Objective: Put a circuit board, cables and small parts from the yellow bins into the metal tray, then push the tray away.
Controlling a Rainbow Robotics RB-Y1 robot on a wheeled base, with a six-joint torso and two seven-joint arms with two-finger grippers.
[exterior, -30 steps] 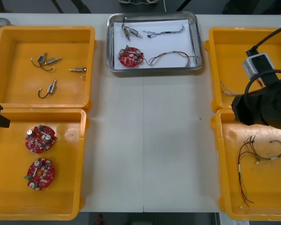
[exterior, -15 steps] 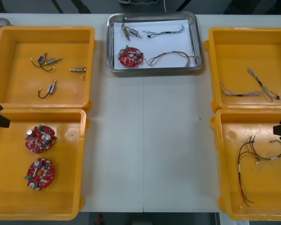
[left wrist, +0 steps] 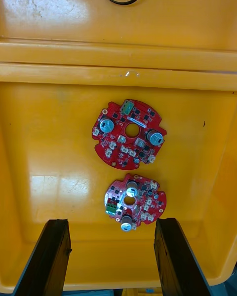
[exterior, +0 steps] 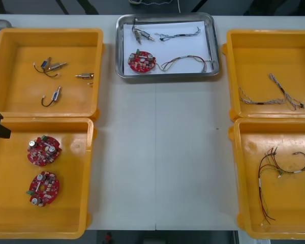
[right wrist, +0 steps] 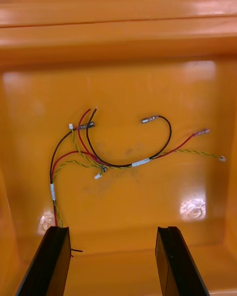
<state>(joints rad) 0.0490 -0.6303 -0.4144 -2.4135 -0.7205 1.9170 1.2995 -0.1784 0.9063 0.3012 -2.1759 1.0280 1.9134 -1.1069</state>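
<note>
Pale worktop carries a shiny rectangular metal tray at the middle of its far edge. On the tray's white lining lie one round red circuit board, a few small metal parts, a pale twisted cable and a looped cable of thin dark and reddish wires. To the left, the far yellow plastic bin holds more small metal parts with short black leads. The near left yellow bin holds two further round red boards, one behind the other and apart. The left gripper hangs over this near bin at its outer side, its black fingers spread wide and empty, the closer board just beyond the gap between them. To the right, the far yellow bin holds two twisted grey and white cables. The near right yellow bin holds a loose tangle of black, red and yellow cables. The right gripper hangs over it, fingers wide apart and gripping nothing. The tangle lies beyond its fingertips, one strand running down just beside one finger.
</note>
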